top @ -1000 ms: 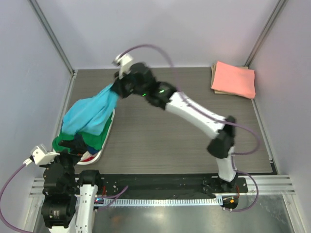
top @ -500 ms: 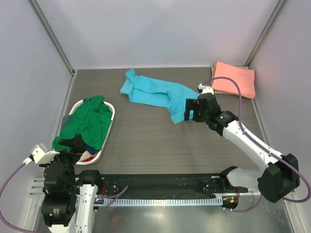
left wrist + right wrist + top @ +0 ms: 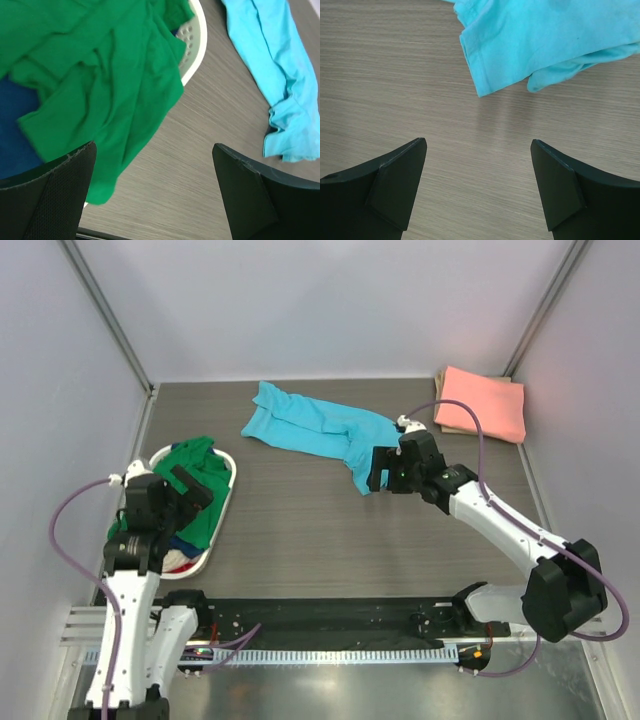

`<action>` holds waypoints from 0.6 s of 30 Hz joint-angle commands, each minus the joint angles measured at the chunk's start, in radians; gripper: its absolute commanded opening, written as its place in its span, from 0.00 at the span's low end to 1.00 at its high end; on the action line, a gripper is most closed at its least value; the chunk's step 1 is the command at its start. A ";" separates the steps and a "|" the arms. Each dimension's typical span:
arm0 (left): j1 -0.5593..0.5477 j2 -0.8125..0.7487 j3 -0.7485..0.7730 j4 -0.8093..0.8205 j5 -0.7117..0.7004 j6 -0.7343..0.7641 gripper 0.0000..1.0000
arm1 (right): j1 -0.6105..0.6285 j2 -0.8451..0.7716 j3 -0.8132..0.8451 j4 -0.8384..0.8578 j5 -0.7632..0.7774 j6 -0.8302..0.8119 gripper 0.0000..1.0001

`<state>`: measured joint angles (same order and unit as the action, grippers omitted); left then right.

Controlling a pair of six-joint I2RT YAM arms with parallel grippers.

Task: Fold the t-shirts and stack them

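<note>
Hanging outstretched, right gripper (image 3: 478, 149) gapes empty, seemingly beside sky-blue t-shirt (image 3: 310, 430); left gripper (image 3: 154, 148) gapes.

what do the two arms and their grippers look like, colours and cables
The left arm and right arm have white links with black joints, each with a looping purple cable. The left gripper and right gripper are black, with broad wedge-shaped matte fingers.

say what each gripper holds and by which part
Nothing: the right gripper is open beside the sky-blue shirt, the left gripper open by the green shirt.
</note>
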<state>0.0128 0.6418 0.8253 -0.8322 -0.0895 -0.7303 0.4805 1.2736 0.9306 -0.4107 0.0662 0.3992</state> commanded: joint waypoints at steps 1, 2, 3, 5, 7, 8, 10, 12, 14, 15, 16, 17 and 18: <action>-0.049 0.096 0.015 0.130 0.119 -0.011 0.98 | 0.004 -0.002 -0.018 0.072 -0.045 0.021 0.91; -0.068 0.163 0.018 0.140 0.123 -0.011 0.98 | 0.004 0.004 -0.022 0.079 -0.046 0.020 0.91; -0.088 0.192 0.018 0.165 0.125 -0.017 0.98 | 0.003 0.013 -0.030 0.085 -0.049 0.020 0.91; -0.169 0.289 0.028 0.203 0.113 -0.027 0.98 | 0.003 0.024 -0.035 0.093 -0.052 0.018 0.91; -0.256 0.358 0.040 0.234 0.096 -0.047 0.98 | 0.003 0.042 -0.041 0.102 -0.054 0.018 0.91; -0.282 0.392 0.043 0.275 0.096 -0.055 0.99 | 0.003 0.049 -0.044 0.110 -0.054 0.017 0.91; -0.319 0.507 0.063 0.295 0.097 -0.070 0.99 | 0.003 0.056 -0.046 0.115 -0.097 0.016 0.90; -0.327 0.582 0.072 0.312 0.096 -0.087 0.99 | 0.003 0.059 -0.046 0.113 -0.100 0.016 0.90; -0.327 0.663 0.074 0.326 0.050 -0.087 0.99 | 0.003 0.041 -0.053 0.112 -0.095 0.010 0.89; -0.324 0.682 0.077 0.323 0.028 -0.083 1.00 | 0.003 0.033 -0.058 0.112 -0.094 0.009 0.89; -0.320 0.712 0.086 0.315 -0.020 -0.075 1.00 | 0.003 0.027 -0.061 0.112 -0.089 0.004 0.90; -0.312 0.720 0.092 0.289 -0.045 -0.063 1.00 | 0.003 0.018 -0.064 0.112 -0.085 0.000 0.90; -0.278 0.723 0.094 0.275 -0.070 -0.061 1.00 | 0.003 0.015 -0.065 0.110 -0.082 -0.003 0.90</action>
<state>-0.3058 1.3605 0.8715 -0.5579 -0.0422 -0.8036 0.4805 1.3380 0.8734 -0.3374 -0.0143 0.4057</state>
